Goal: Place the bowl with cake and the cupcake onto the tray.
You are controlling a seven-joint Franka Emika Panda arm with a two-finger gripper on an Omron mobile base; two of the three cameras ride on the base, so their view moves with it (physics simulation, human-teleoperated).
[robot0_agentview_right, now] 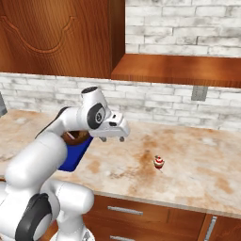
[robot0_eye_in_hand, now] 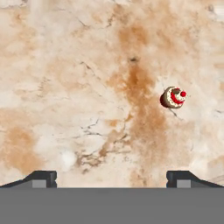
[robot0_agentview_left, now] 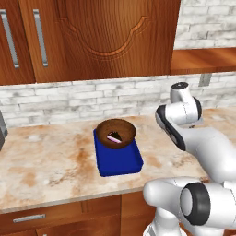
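Half of my job looks done. In the left base view the bowl with cake [robot0_agentview_left: 115, 132] sits at the centre of the frame on the far end of the tray [robot0_agentview_left: 119, 161], its dark wedge with the pink stripe lying inside it; the bowl covers the tray's back part and leaves the near blue floor bare. In the right base view I see that tray at the left-middle of the frame, mostly behind my own arm.

What is left is the cupcake [robot0_agentview_right: 159, 162]. It stands upright on the marbled counter [robot0_agentview_right: 197, 160] right of centre in the right base view, well apart from the tray. In my hand view it appears right of centre, above and roughly in line with my right fingertip.

My gripper [robot0_eye_in_hand: 112, 177] is spread wide and carries nothing, its two dark tips far apart at the bottom of the hand view. It hangs over bare counter between tray and cupcake. I judge the next move is to centre over the cupcake.
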